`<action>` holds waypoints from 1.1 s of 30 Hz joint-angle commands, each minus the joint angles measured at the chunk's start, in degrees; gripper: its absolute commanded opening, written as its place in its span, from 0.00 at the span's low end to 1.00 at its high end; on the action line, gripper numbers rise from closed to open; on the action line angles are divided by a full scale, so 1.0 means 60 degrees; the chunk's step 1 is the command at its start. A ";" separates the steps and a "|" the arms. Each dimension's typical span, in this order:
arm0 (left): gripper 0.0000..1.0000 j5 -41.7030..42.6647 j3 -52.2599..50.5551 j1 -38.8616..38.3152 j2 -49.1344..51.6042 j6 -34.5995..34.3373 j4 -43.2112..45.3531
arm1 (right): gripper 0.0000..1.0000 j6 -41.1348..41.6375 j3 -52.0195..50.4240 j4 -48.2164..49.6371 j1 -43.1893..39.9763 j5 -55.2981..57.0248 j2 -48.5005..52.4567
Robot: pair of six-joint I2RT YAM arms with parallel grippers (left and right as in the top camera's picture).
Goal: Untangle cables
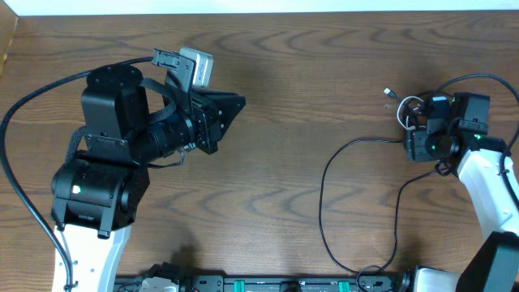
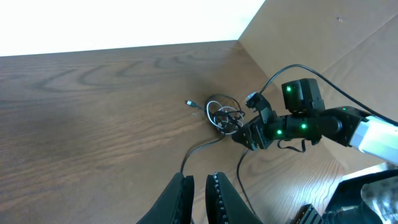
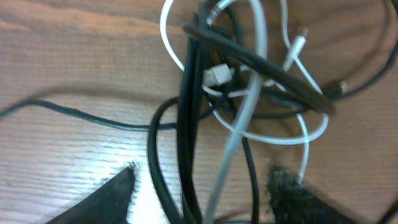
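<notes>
At the right fingers (image 3: 115, 196): partway open, straddling the knotted cables (image 3: 245, 61) on the worktop (image 1: 308, 81); black and white cords between the tips, nothing visibly pinched. At the left fingers (image 2: 188, 202): nearly together, empty, knot well ahead, apart.

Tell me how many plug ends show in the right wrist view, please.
3: a white plug in the middle, a slim white plug at the upper right, and a dark plug farther right. Others may be hidden.
</notes>
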 commanded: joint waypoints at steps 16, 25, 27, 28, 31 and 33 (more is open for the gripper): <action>0.13 -0.0168 0.0208 -0.0029 -0.0076 -0.0044 0.0069 | 0.01 0.1344 0.1665 0.0015 0.0433 -0.2914 0.0397; 0.13 -0.1086 0.0208 -0.0033 0.0386 -0.0044 0.0033 | 0.01 0.3195 0.4969 -0.0233 0.2371 -0.4062 0.0310; 0.13 -0.1086 0.0208 -0.0124 0.0761 -0.0044 0.0033 | 0.01 0.3257 0.5723 -0.0288 0.2965 -0.4062 0.0310; 0.13 -0.1086 0.0208 -0.0288 0.1082 -0.0040 0.0069 | 0.01 0.3257 0.6186 -0.0299 0.3355 -0.4062 0.0310; 0.14 -0.1086 0.0208 -0.0849 0.1701 -0.0036 0.0401 | 0.01 0.3330 0.7034 -0.0412 0.4146 -0.4054 0.0310; 0.13 -0.1093 0.0208 -0.1198 0.1945 0.0007 0.0736 | 0.01 0.3501 0.7373 -0.0514 0.4477 -0.4058 0.0310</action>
